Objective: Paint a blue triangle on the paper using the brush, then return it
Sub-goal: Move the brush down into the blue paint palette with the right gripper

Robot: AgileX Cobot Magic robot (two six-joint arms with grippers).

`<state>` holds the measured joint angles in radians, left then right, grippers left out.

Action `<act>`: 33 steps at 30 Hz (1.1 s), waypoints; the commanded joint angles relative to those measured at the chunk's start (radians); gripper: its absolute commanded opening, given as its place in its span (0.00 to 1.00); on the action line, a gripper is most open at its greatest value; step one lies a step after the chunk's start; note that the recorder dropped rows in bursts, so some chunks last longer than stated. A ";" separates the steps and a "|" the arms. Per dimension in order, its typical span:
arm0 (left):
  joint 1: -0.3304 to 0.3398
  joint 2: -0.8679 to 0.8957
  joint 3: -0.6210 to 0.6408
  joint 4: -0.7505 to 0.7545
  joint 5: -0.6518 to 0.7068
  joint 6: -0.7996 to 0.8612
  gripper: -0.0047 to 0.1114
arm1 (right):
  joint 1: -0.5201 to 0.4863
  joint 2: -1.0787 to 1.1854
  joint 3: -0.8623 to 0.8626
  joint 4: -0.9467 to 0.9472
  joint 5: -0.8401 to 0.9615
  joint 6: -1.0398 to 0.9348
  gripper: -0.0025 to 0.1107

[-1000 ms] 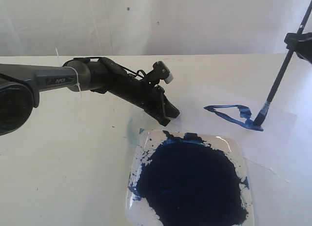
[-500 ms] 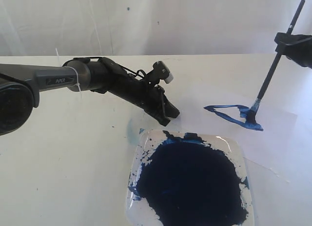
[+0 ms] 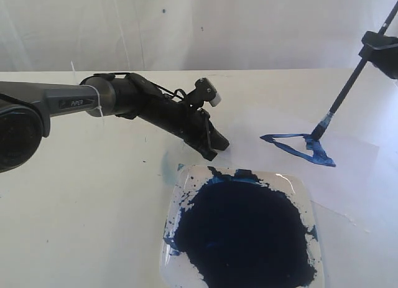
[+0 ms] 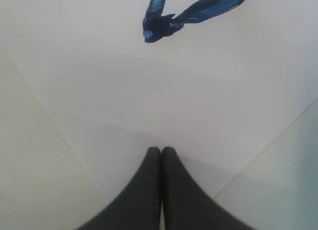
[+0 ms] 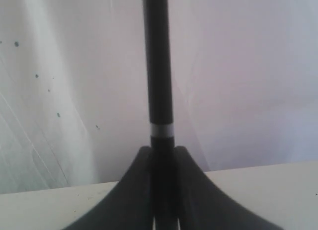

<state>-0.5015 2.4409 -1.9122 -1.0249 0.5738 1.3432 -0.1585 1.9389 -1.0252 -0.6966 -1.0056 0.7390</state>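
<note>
My right pincer (image 3: 380,48) grips the brush (image 3: 344,96), tip at the far corner of the blue triangle (image 3: 317,151). Painting looks done; next I put it back gently.

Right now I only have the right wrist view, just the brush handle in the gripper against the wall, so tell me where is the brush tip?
Observer: The brush tip sits at one corner of the blue triangle. I cannot tell whether it touches the paper.
Operator: Okay, is the triangle outline closed?
Observer: In the exterior view it looks closed, three rough strokes joined at the corners.
Operator: And where is the left gripper?
Observer: The left gripper is shut and holds nothing, with its tips over a corner of the paper, apart from the paint strokes.
</note>
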 commanded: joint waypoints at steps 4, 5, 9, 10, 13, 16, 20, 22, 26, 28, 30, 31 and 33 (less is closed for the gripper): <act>-0.003 -0.004 -0.003 -0.006 0.025 0.007 0.04 | 0.000 -0.001 -0.001 0.058 -0.108 -0.013 0.02; -0.003 -0.004 -0.003 -0.006 0.025 0.007 0.04 | 0.000 -0.003 -0.001 0.058 -0.122 -0.001 0.02; 0.002 -0.013 -0.003 0.005 0.010 0.022 0.04 | -0.001 -0.036 0.003 0.046 -0.118 0.028 0.02; 0.006 -0.025 -0.004 0.018 0.003 0.014 0.04 | -0.001 -0.050 0.003 0.025 -0.109 0.028 0.02; 0.023 -0.073 -0.004 0.039 -0.008 -0.047 0.04 | -0.001 -0.100 0.003 -0.053 -0.085 0.032 0.02; 0.061 -0.160 -0.004 0.074 0.050 -0.187 0.04 | -0.001 -0.193 0.003 -0.195 0.031 0.166 0.02; 0.119 -0.308 -0.004 0.410 0.199 -0.516 0.04 | -0.001 -0.359 0.003 -0.481 0.153 0.471 0.02; 0.154 -0.370 -0.002 0.469 0.325 -0.586 0.04 | -0.001 -0.437 0.008 -0.576 0.153 0.599 0.02; 0.191 -0.434 -0.002 0.449 0.577 -0.650 0.04 | -0.001 -0.621 0.140 -0.591 0.153 0.665 0.02; 0.191 -0.474 0.041 0.434 0.641 -0.674 0.04 | -0.001 -0.706 0.215 -0.602 0.155 0.705 0.02; 0.191 -0.560 0.150 0.444 0.597 -0.677 0.04 | -0.001 -0.775 0.276 -0.602 0.158 0.711 0.02; 0.191 -0.632 0.237 0.472 0.556 -0.677 0.04 | -0.001 -0.810 0.300 -0.602 0.160 0.743 0.02; 0.191 -0.725 0.341 0.515 0.506 -0.677 0.04 | -0.001 -0.826 0.311 -0.604 0.158 0.791 0.02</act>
<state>-0.3110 1.8370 -1.6836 -0.5482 1.1056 0.6715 -0.1585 1.1449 -0.7378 -1.2997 -0.8483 1.4695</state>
